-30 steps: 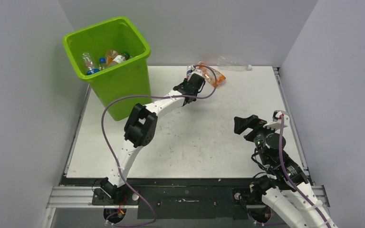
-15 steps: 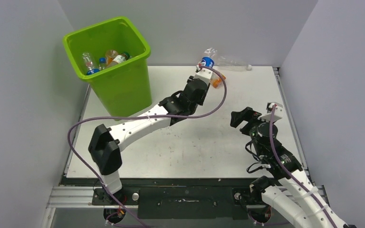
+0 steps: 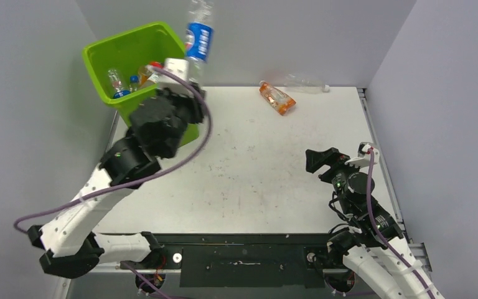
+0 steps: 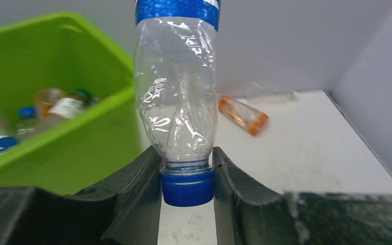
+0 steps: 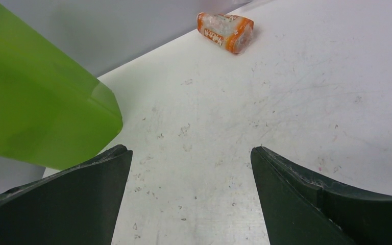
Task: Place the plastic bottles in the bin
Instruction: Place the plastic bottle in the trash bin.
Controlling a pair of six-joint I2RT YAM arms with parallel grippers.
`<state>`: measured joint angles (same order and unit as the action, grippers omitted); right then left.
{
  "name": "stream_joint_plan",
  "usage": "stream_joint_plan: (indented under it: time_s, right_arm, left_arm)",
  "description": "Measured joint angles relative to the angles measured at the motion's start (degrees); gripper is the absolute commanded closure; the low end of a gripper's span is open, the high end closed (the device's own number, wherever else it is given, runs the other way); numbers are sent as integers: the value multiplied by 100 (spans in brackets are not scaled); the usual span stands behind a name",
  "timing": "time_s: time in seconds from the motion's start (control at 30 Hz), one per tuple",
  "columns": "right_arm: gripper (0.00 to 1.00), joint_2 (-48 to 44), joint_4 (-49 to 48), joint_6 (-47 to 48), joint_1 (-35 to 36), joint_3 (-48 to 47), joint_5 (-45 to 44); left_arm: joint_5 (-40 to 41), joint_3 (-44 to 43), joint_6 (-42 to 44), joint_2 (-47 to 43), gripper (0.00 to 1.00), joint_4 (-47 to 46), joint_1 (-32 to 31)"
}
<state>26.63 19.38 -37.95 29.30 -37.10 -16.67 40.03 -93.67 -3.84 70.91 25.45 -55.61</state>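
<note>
A crinkled clear bottle (image 4: 176,102) is clamped by its blue cap in the left jaws, raised base-up beside the green bin (image 3: 131,50). The right jaws are spread high over the table (image 3: 255,180).

No word, brand or number can be read anywhere. The clear bottle (image 4: 176,102), held cap-down, has a blue label (image 3: 199,40) with small white and red marks, too small to make out (the left wrist view catches only the label's lower blue edge). The crushed bottle (image 5: 225,31) lying on the white table (image 5: 296,122) has an orange label (image 5: 215,34) with white lettering, too blurred to read.
</note>
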Motion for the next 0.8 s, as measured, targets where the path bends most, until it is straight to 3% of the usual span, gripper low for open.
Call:
stream_joint_plan:
  time_s: [0.17,0.27,0.57,0.73,0.8]
  right_arm:
    - [11,-262,144,-20,0,262,55]
    - [10,-275,214,-28,0,343,74]
    - [10,-542,428,-170,0,422,221]
    - [10,-691,610,-151,0,422,205]
    - [10,-732,675,-151,0,422,197]
  left_arm:
    - [-761,-350,-874,-579,100,505,2310]
    - [-1252,-380,-1333,-629,100,743,3220]
    - [-2524,-603,-2664,293,100,1038,4533]
    - [-2575,-494,-3126,551,99,1051,4690]
    - [-2568,-507,-3213,638,92,1054,4706]
